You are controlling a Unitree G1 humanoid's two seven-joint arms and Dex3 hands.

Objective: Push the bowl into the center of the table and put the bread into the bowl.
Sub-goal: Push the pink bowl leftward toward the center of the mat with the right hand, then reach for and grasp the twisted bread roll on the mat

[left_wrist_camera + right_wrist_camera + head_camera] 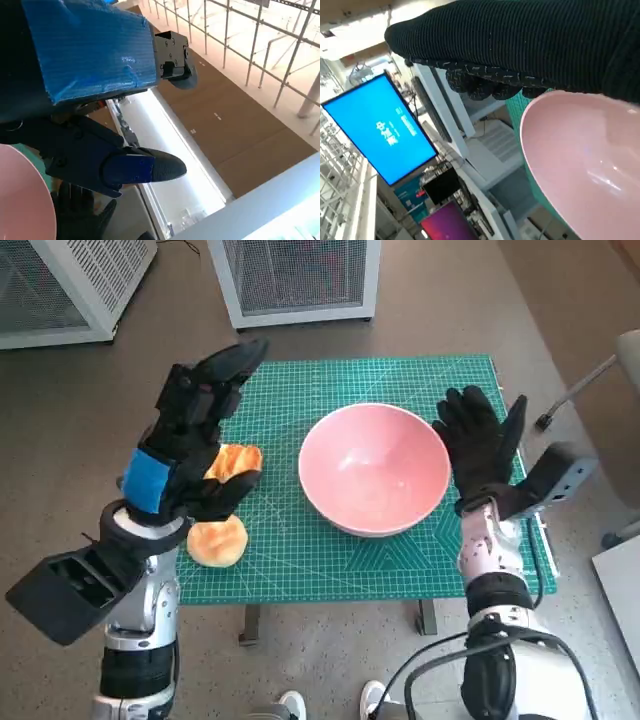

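The pink bowl (375, 470) stands empty near the middle of the green mat (330, 570); its rim also shows in the left wrist view (20, 200) and the right wrist view (585, 165). Bread lies at the mat's left side: a golden piece (235, 460) and a rounder pale piece (217, 540), with my left thumb crossing in front between them. My left hand (195, 430) is raised above the bread with fingers stretched out and nothing in them (145, 167). My right hand (480, 445) is spread beside the bowl's right rim, holding nothing.
White perforated cabinets (295, 275) stand on the floor beyond the table. A grey stand's leg (575, 390) reaches in at the right. The mat's front edge lies close to my forearms. A blue screen (385, 130) shows in the right wrist view.
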